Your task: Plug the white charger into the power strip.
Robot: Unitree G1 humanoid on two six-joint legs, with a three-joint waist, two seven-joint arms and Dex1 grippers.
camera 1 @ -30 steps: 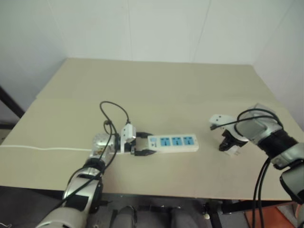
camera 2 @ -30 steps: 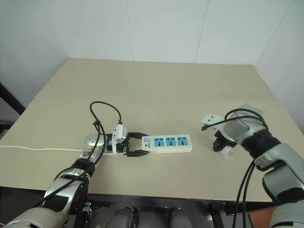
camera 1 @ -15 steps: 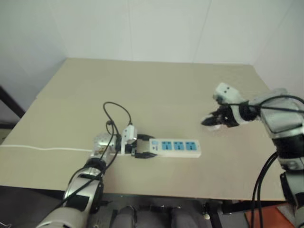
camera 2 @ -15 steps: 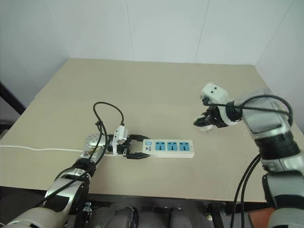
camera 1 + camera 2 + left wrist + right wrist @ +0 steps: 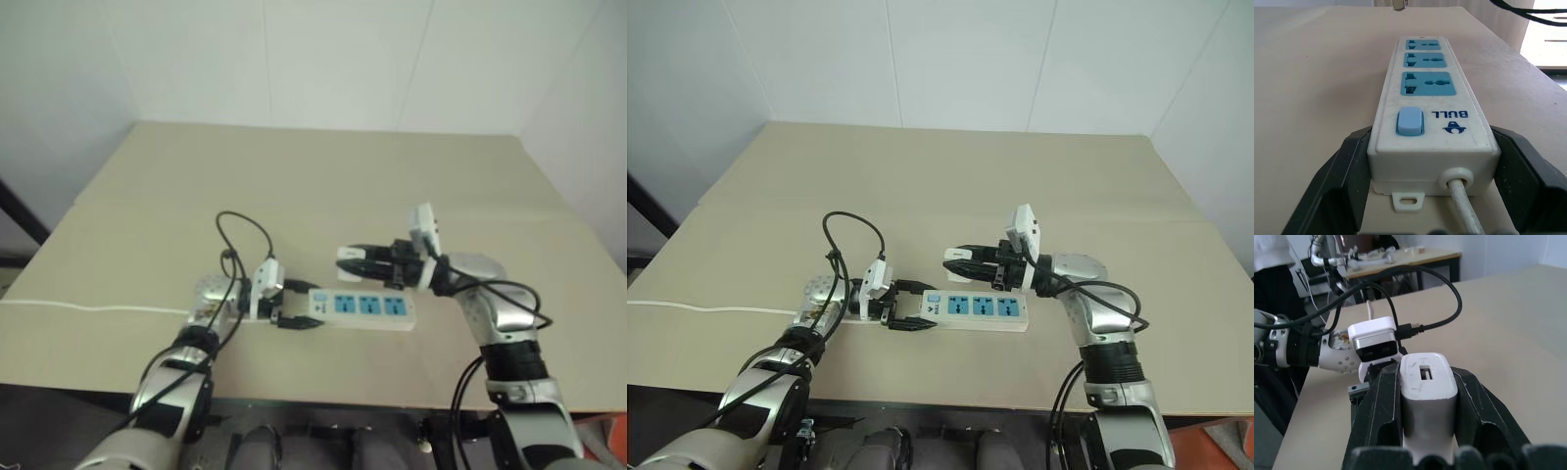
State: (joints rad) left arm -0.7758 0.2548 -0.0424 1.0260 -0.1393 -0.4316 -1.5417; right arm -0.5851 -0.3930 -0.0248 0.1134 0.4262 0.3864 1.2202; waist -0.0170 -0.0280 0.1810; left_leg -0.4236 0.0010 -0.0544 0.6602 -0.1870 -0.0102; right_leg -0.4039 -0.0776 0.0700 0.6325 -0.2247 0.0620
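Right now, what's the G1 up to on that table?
Plugging in a charger. The left gripper is shut on the switch end of the power strip, pinning it to the table. The right gripper holds the white charger above the strip's sockets. Nothing is plugged in yet.

My right tool (image 5: 955, 257) swung in from just right of the power strip, carrying the white charger (image 5: 1427, 382) up with it, and now hangs over the power strip (image 5: 972, 306), pointing left.
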